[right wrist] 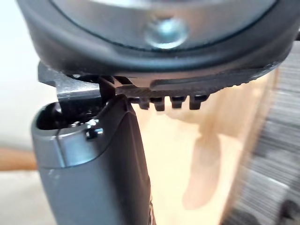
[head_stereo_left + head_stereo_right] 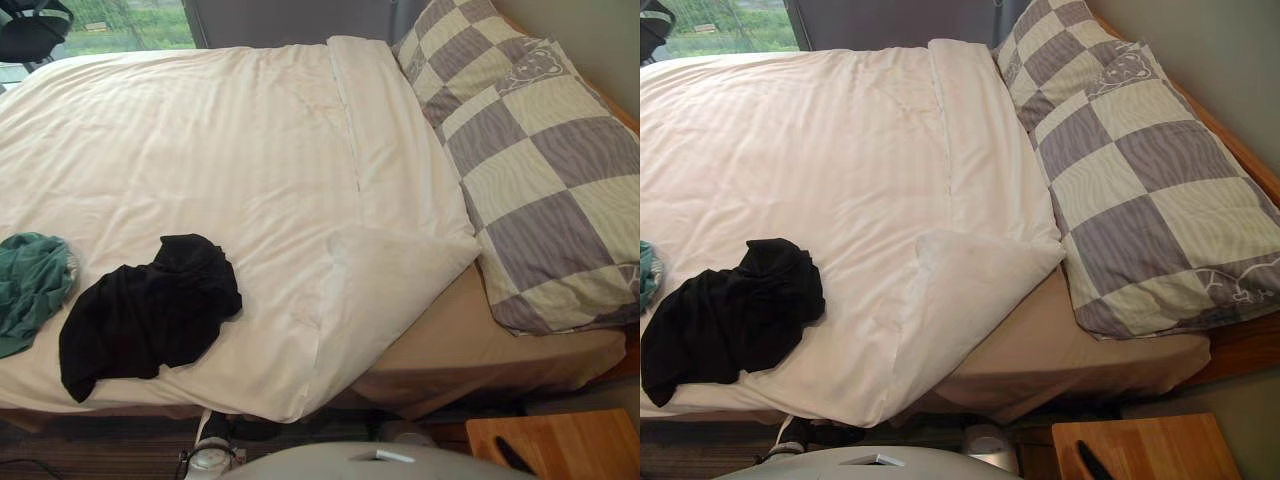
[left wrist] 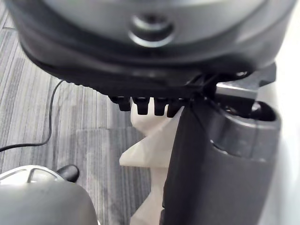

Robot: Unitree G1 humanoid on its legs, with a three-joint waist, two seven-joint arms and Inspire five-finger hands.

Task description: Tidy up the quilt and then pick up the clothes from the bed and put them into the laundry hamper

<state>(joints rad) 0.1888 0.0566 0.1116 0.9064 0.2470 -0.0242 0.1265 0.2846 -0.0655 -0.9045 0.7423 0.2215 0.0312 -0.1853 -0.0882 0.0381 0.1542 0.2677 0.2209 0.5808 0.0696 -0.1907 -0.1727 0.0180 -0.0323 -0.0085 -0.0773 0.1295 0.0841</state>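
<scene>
One black garment [image 2: 150, 312] lies on quilt [image 2: 200, 150]; left robot hand [image 3: 218, 164] over floor [image 3: 28, 93].

1. I can read no words, numbers or signs anywhere on my feeds.
2. The checked pillow [image 2: 530, 170] on the right carries a small line drawing [image 2: 530, 65] on a grey square near its far end. If there is lettering with it, it is too small for me to make out.
3. A second drawing [image 2: 1237, 285] sits on a grey square at the pillow's near right edge. I cannot read anything there either.
</scene>
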